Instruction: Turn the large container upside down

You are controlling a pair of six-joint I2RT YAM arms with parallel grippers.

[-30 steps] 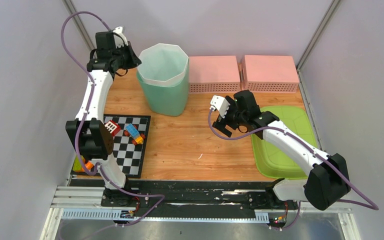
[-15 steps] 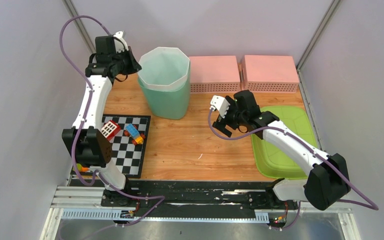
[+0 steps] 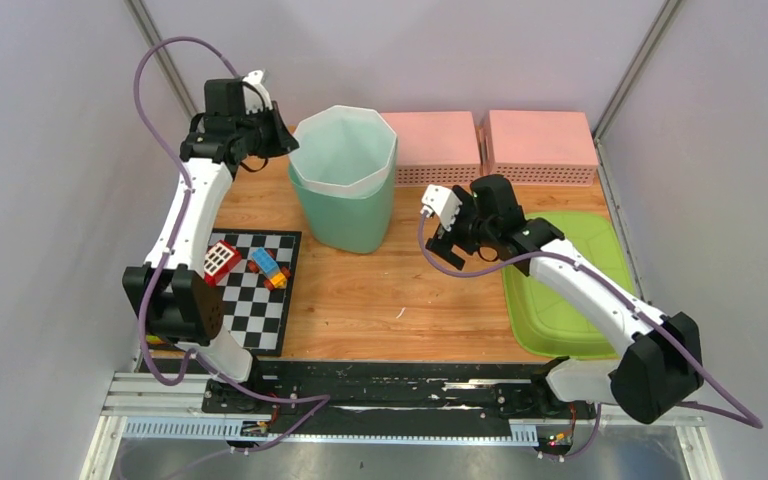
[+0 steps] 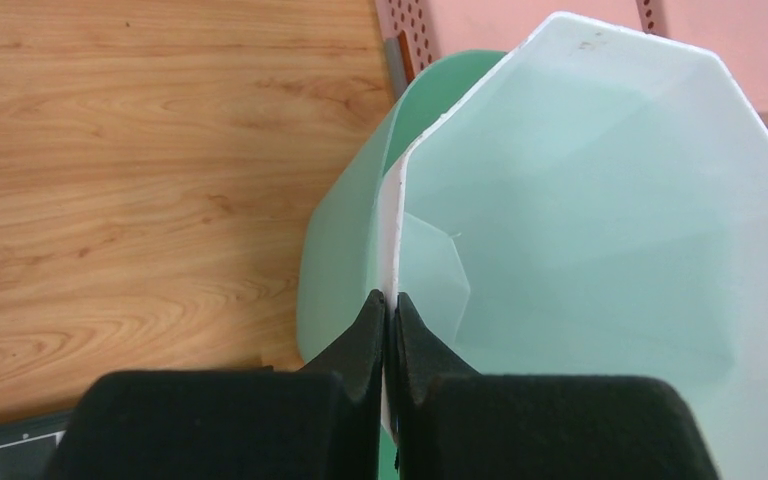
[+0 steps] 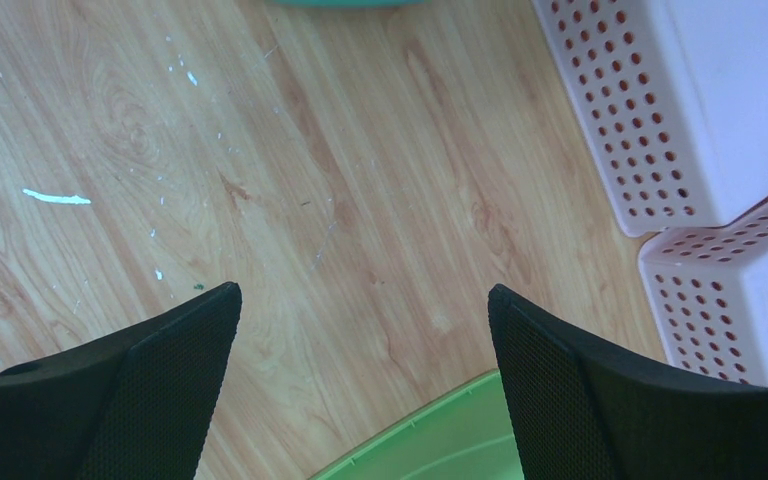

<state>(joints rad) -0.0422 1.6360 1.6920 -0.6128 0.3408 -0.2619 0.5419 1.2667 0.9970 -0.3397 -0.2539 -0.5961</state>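
The large container [image 3: 345, 205] is a pale green, many-sided bin with a white rim, standing mouth-up at the back middle of the table. My left gripper [image 3: 286, 147] is shut on its left rim. In the left wrist view the two black fingers [image 4: 365, 330] pinch the thin white wall of the container [image 4: 580, 230], one outside and one inside. My right gripper [image 3: 444, 252] hovers open to the right of the bin, apart from it. In the right wrist view the right gripper [image 5: 360, 290] holds nothing and bare wood lies below.
Two pink perforated boxes [image 3: 430, 148] [image 3: 540, 145] stand along the back wall, to the right of the bin. A green tray [image 3: 570, 290] lies under the right arm. A checkerboard mat [image 3: 255, 295] with toy blocks [image 3: 222, 258] lies at front left.
The left arm has moved toward the front and slightly right with the container in its grip, shifting the bin toward the table's middle. The right arm has barely moved.
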